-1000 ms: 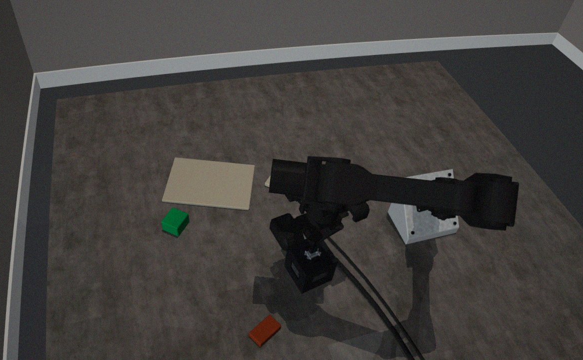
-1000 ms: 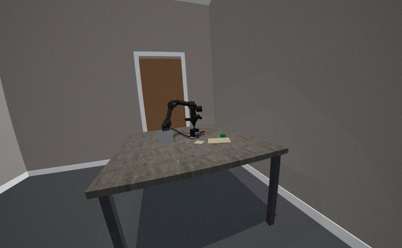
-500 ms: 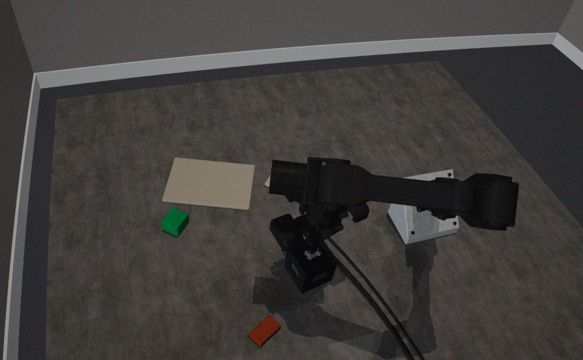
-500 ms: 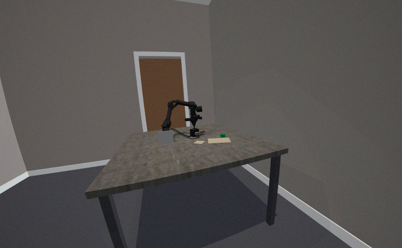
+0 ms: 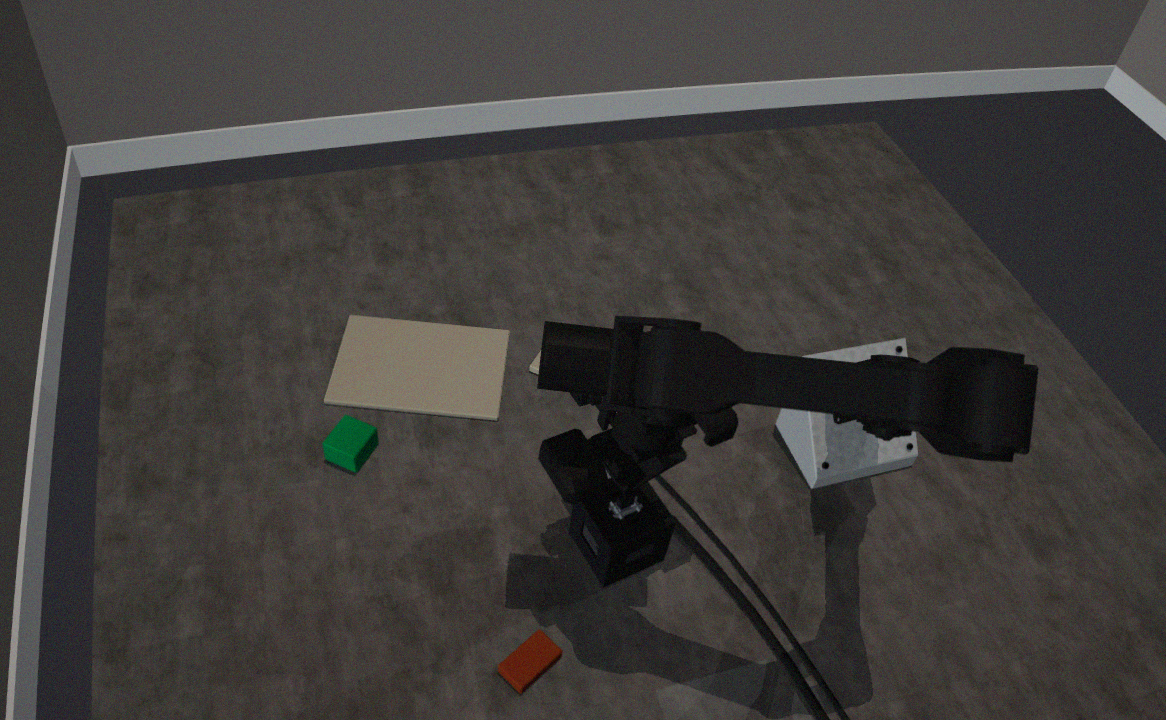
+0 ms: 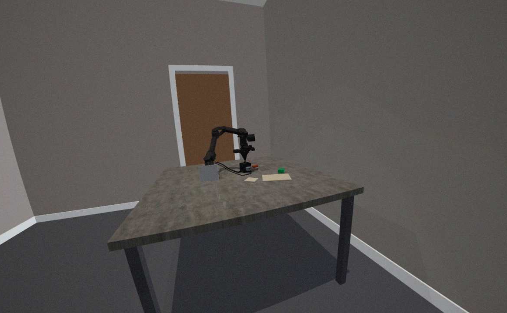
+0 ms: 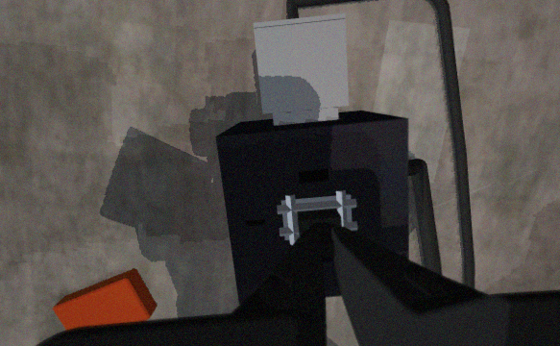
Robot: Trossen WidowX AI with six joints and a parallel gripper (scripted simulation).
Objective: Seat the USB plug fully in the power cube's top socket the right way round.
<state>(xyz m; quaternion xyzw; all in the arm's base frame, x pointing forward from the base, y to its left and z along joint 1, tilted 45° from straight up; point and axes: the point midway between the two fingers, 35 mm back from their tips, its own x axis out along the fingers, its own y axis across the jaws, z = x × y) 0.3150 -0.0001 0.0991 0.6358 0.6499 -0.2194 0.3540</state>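
Note:
The black power cube (image 5: 636, 552) (image 6: 243, 167) (image 7: 270, 165) stands upright on the table. On its top, the bright metal rim of the socket (image 5: 625, 511) (image 7: 315, 203) shows. My gripper (image 5: 625, 488) (image 6: 245, 160) (image 7: 325, 241) points straight down over the socket, its fingertips at the rim's near side. It is shut on the USB plug, a dark body (image 7: 317, 219) that shows only in part inside the rim. The fingers hide the rest, so I cannot tell how deep it sits or which way round it is.
A light grey block (image 7: 304, 58) (image 6: 248, 168) sticks out of the cube's side. Black cables (image 7: 458, 144) run beside the cube. An orange block (image 5: 529, 660) (image 7: 104, 303), a green block (image 5: 350, 442) (image 6: 281, 171), a large beige board (image 5: 417, 367) (image 6: 276, 177) and a grey wedge box (image 6: 208, 173) also stand around.

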